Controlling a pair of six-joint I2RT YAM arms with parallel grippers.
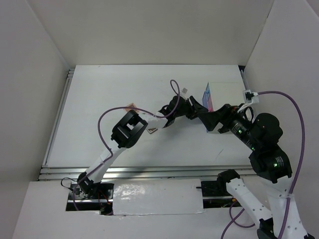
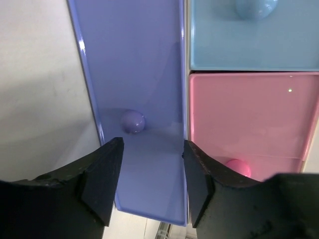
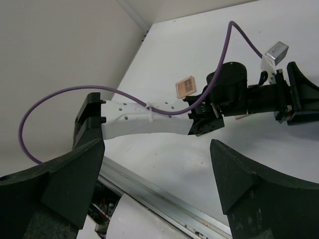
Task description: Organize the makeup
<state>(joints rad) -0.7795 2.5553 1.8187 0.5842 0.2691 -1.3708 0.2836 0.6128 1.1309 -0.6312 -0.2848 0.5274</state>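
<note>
One flat pinkish-brown eyeshadow palette (image 1: 132, 106) lies on the table mid-left, half hidden by my left arm; it also shows in the right wrist view (image 3: 186, 86). A small brown item (image 1: 152, 130) lies near the left elbow. The other makeup is out of view. My left gripper (image 1: 195, 107) is open and empty right at the white drawer box (image 1: 227, 92). In the left wrist view, the left gripper (image 2: 152, 184) has its jaws either side of a purple drawer (image 2: 139, 64) front with a round knob. My right gripper (image 1: 209, 120) is wide open and empty (image 3: 159, 184), hovering beside the box.
The box shows a shut light-blue drawer (image 2: 254, 35) and a shut pink drawer (image 2: 249, 119) beside the purple one. The two arms cross closely at the box. White walls enclose the table; a metal rail (image 3: 164, 194) runs along the near edge.
</note>
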